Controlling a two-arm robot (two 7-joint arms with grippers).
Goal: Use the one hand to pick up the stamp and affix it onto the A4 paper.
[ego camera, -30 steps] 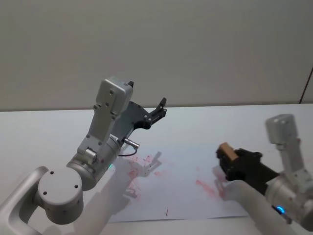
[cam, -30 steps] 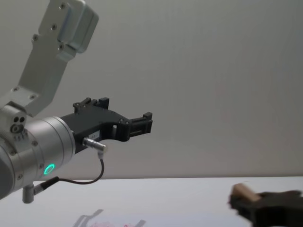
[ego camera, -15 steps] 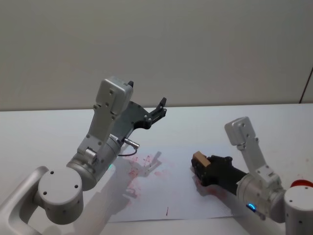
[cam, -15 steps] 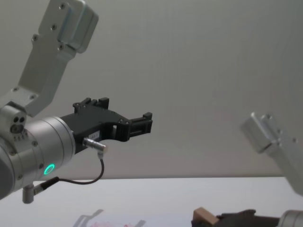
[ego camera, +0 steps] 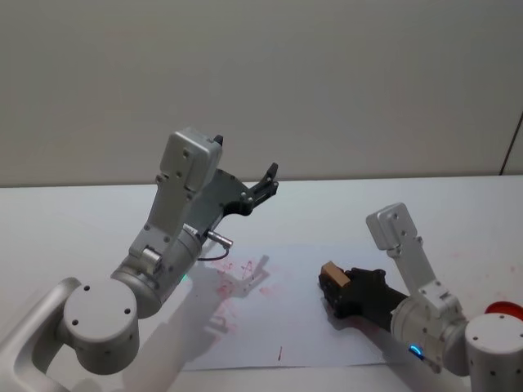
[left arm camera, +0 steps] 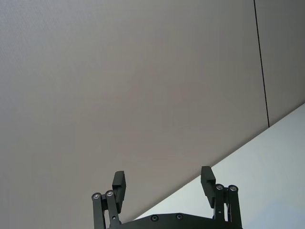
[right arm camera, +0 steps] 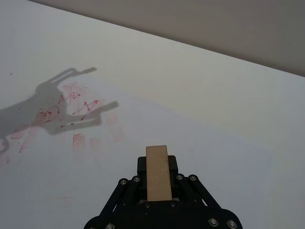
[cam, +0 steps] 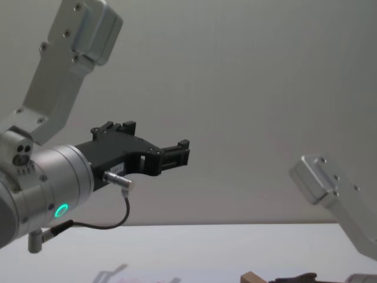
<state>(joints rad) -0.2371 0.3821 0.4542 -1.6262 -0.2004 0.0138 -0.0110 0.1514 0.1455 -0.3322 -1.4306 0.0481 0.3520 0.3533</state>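
**Right tool** (ego camera: 335, 282): black clamp on a silver-grey arm that reaches in from the worktop's near right corner. It is held low and points toward the worktop's left edge. Its jaws are clamped on the stamp, one against each long side, as the right wrist view shows (right arm camera: 157, 166).

**Stamp** (ego camera: 331, 273): a small light-brown wooden block with squared corners. It sits in the right tool with one end projecting past the fingertips. It is over the right half of the A4 paper, low above the sheet; whether it touches cannot be told. In the right wrist view its top face (right arm camera: 158, 176) is plain wood. In the chest view a corner (cam: 250, 277) shows at the bottom edge.

**A4 paper** (ego camera: 302, 331): a flat white sheet lying by the near edge of the worktop (ego camera: 65, 220), about midway along it. Red marks (ego camera: 233, 282) cluster on its left half.

**Left tool** (ego camera: 270, 175): black, on a raised arm above the left part of the worktop, pointing toward the far edge and the wall (ego camera: 327, 82). Its fingers (left arm camera: 119, 183) stand apart with nothing between them.

**Red item** (ego camera: 500, 309): at the worktop's near right corner, partly hidden behind the right arm. What it is cannot be told.
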